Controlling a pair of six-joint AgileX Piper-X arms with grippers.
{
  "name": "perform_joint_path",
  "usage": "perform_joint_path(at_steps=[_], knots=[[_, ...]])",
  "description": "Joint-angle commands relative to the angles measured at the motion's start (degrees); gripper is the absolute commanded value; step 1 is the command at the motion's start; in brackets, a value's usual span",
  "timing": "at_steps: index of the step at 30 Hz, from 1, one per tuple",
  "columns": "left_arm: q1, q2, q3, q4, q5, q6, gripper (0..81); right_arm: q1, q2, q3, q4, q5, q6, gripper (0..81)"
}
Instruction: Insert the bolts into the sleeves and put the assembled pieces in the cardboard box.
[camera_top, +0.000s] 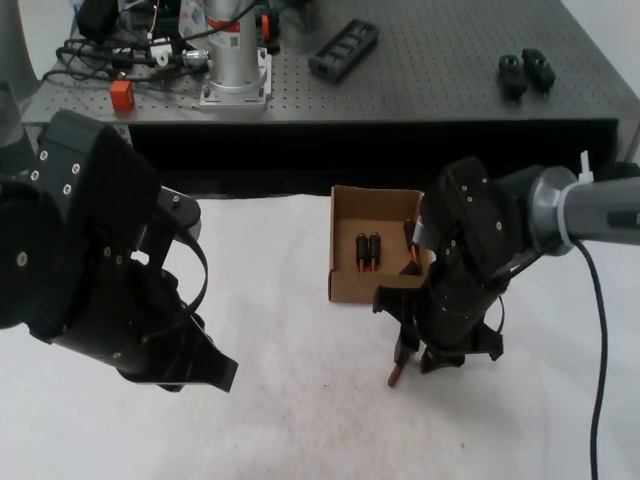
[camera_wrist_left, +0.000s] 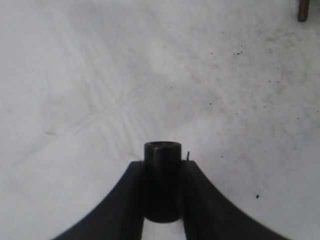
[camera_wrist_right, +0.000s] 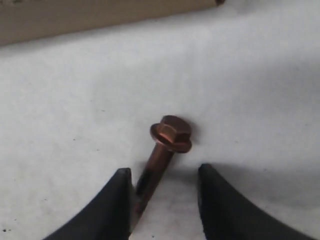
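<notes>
My left gripper (camera_wrist_left: 162, 172) is shut on a short black sleeve (camera_wrist_left: 162, 165), held just above the white cloth; in the high view that arm's gripper (camera_top: 210, 372) hangs at the left. A copper bolt (camera_wrist_right: 167, 142) with a hex flange head lies on the cloth between the fingers of my open right gripper (camera_wrist_right: 165, 172), its shank close to one finger (camera_wrist_right: 117, 200). From above, the bolt (camera_top: 397, 375) sits under the right gripper (camera_top: 428, 355), in front of the cardboard box (camera_top: 345, 285). Assembled pieces (camera_top: 367, 252) lie inside the box.
White cloth (camera_top: 300, 420) covers the near bench. Behind it, a perforated metal table (camera_top: 430, 90) carries a black tray (camera_top: 343, 48), two black parts (camera_top: 525, 70), an orange block (camera_top: 121, 94), a silver post (camera_top: 236, 60) and cables.
</notes>
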Motion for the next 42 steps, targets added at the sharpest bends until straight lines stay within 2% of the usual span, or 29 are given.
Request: perform_joint_path(at_steps=[1, 4, 10, 12, 15, 18, 22, 25, 27, 31, 34, 36, 40, 42], knots=[[0.06, -0.61, -0.1, 0.19, 0.19, -0.68, 0.6, 0.81, 0.63, -0.61, -0.69, -0.22, -0.99, 25.8], [0.06, -0.61, -0.1, 0.19, 0.19, -0.68, 0.6, 1.22, 1.04, -0.61, -2.0, -0.23, -1.45, 18.8], [0.06, -0.61, -0.1, 1.31, 0.19, -0.68, 0.6, 1.73, 2.44, -0.61, -2.52, -0.59, -3.21, 17.4], [0.06, -0.61, -0.1, 1.86, 0.19, -0.68, 0.6, 1.73, 2.5, -0.61, -2.96, -0.3, -3.56, 12.4], [0.06, -0.61, -0.1, 2.34, 0.19, -0.68, 0.6, 1.73, 2.5, -0.61, -5.19, -0.03, -4.05, 0.7], [0.06, -0.61, -0.1, 2.36, 1.42, -0.68, 0.6, 1.73, 2.5, -0.61, -8.35, -0.3, -4.42, 1.2], [0.06, -0.61, -0.1, 0.76, 11.24, -0.24, 0.6, 1.42, 0.53, -0.61, -11.35, -1.57, -4.56, 1.2], [0.06, -0.61, -0.1, -3.27, 24.42, 1.79, 0.6, 0.94, -3.5, -0.37, -12.48, -1.57, -5.66, 1.2], [0.06, -0.61, -0.1, -6.29, 31.68, 1.79, 0.6, 0.92, -8.13, 0.47, -13.17, -1.57, -8.51, 1.2], [0.06, -0.61, -0.1, -11.96, 40.52, 1.59, 0.6, 0.72, -20.2, 6.83, -19.02, -5.22, -10.71, 1.2], [-0.41, -0.61, 0.57, -17.36, 44.84, -0.52, 0.6, 0.6, -29.84, 14.58, -29.72, -13.22, -9.43, 1.2], [-1.7, -0.61, 2.17, -23.83, 46.45, -3.4, 0.6, 0.61, -35.36, 20.33, -40.07, -20.08, -5.26, 1.2], [-5.2, -0.61, 6.92, -40.12, 46.43, -11.66, 0.6, 1.1, -41.18, 28.85, -59.73, -25.84, 3.75, 1.2], [-6.74, -0.61, 8.85, -47.48, 46.43, -14.25, 0.6, 1.1, -41.67, 30.89, -65.4, -28.72, 8.91, 1.2]])
